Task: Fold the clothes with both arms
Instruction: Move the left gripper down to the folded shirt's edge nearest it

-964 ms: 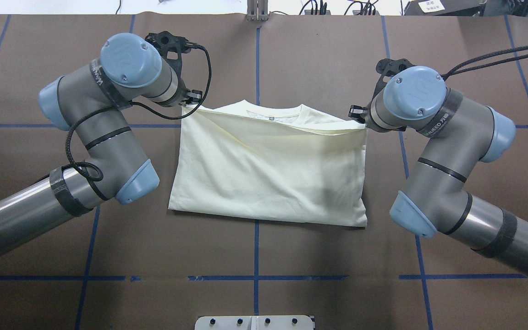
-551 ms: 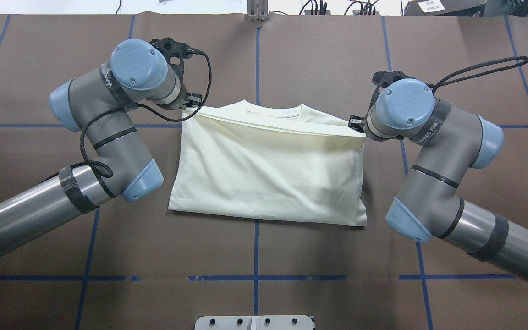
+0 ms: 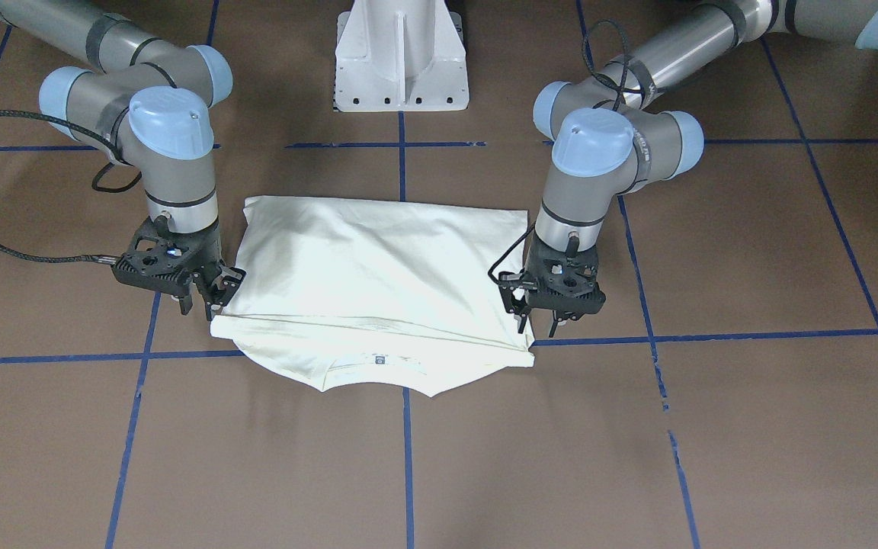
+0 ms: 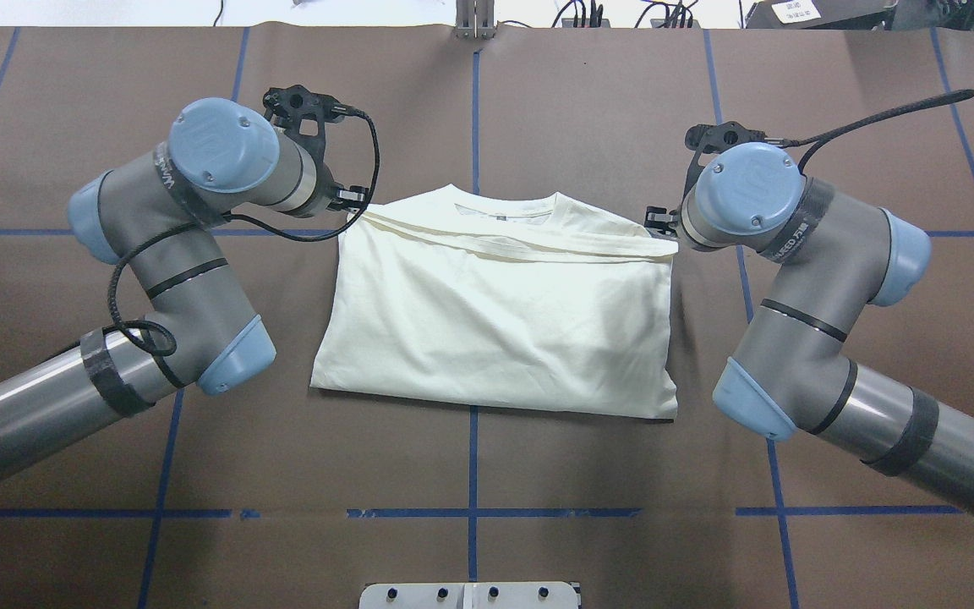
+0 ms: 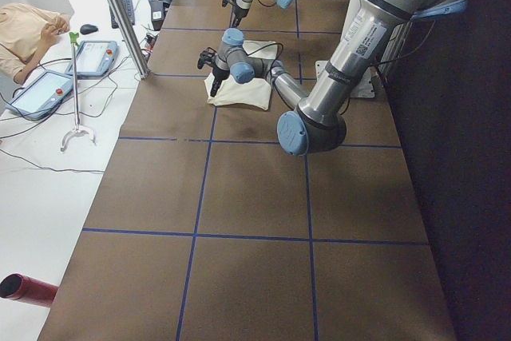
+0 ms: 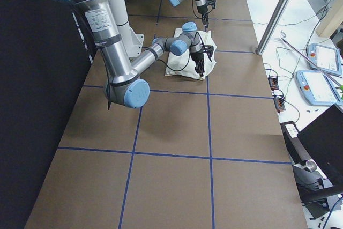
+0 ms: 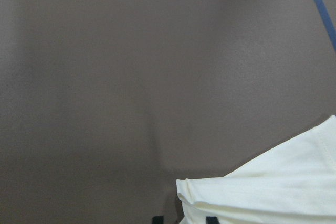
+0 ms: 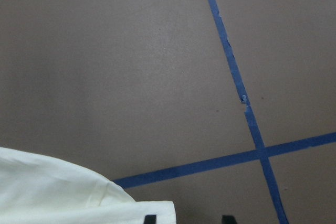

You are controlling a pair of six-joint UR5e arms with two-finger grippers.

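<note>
The cream shirt lies folded in half on the brown table, plain back up, with its collar peeking out past the folded-over edge. My left gripper stands at the fold's far left corner. In the left wrist view its fingertips sit apart with the shirt corner between them, open. My right gripper is at the far right corner. Its fingertips are also spread, with the shirt corner just beside them. In the front view both grippers hover over the shirt.
The brown table carries a grid of blue tape lines. The white pedestal stands at the robot's side of it. A metal plate sits at the near edge. Tablets are off the table's far side.
The raised top layer of the shirt has settled flat onto the lower layer. Both wrists shifted slightly, and the fabric is no longer pulled taut between the grippers.
</note>
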